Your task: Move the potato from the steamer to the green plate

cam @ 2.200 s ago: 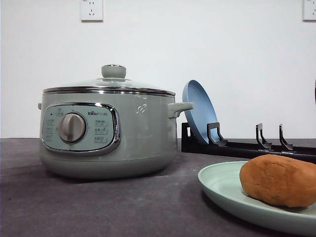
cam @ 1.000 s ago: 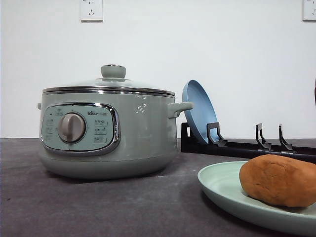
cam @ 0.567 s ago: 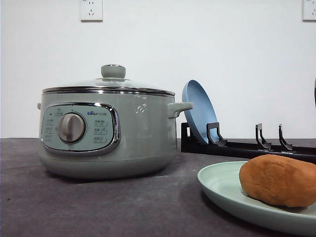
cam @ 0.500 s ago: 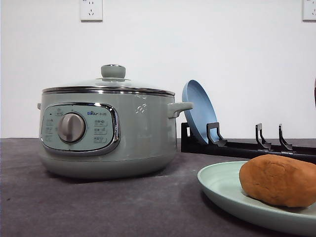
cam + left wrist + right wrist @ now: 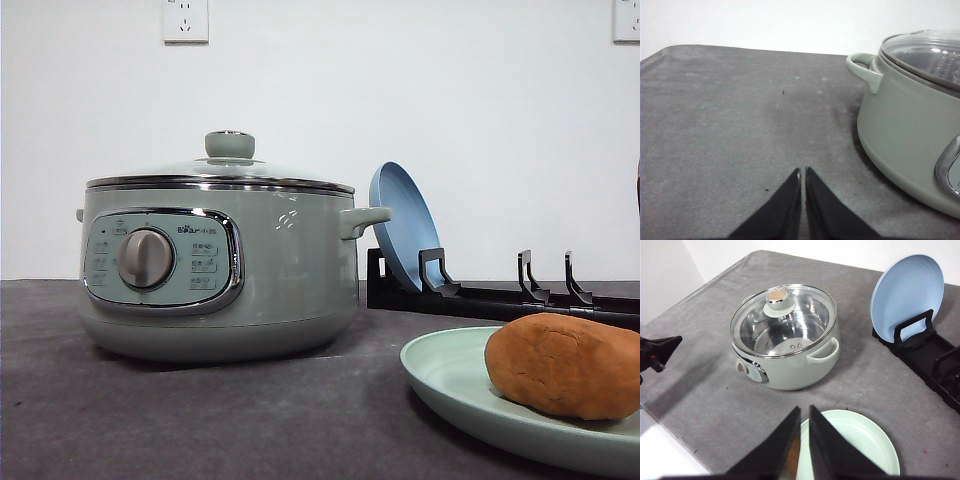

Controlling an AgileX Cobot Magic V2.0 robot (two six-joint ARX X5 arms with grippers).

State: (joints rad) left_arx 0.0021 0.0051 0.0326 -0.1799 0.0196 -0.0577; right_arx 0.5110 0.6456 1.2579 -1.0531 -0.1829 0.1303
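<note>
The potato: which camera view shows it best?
The front view: the potato lies unobstructed on the green plate, close to the camera. In the right wrist view the shut right hand covers it, leaving an orange sliver. The left wrist view looks toward the steamer.

Potato [image 5: 566,366] and green plate [image 5: 450,380] cut off at front view's right edge. Steamer [image 5: 910,125] cropped in left wrist view; panel labels too small to read.

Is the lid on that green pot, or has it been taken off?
On. The glass lid sits flat on the steamer, its rim seated all round.
</note>
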